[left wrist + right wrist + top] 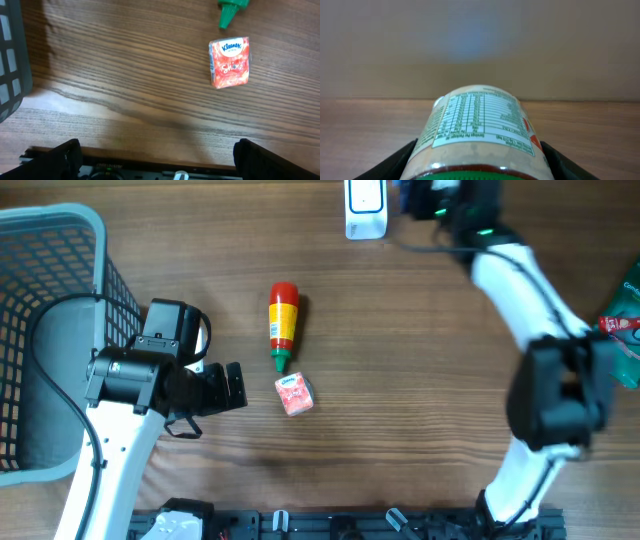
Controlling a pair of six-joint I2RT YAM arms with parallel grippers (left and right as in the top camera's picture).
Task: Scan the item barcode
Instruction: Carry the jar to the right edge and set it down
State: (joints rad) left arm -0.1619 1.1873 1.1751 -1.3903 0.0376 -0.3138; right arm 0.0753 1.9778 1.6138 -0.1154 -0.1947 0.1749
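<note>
Near: left end effector (238, 387) spread wide and empty above the counter (420, 380), beside a Kleenex packet (294, 394). Far: right end effector (479, 165) closed partway on the jar (480, 125), held next to the white scanner (365, 205), long axis along the fingers (402, 162), green lid (470, 176) nearest its camera, base outward, nutrition panel up. I judge presentation over; next I must set it down at the right.

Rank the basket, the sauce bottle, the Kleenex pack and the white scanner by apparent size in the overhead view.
1. Basket, largest by far, though cropped.
2. Sauce bottle.
3. Kleenex pack and white scanner: visible parts look alike, and the scanner is cropped at the top edge, so unranked.
</note>
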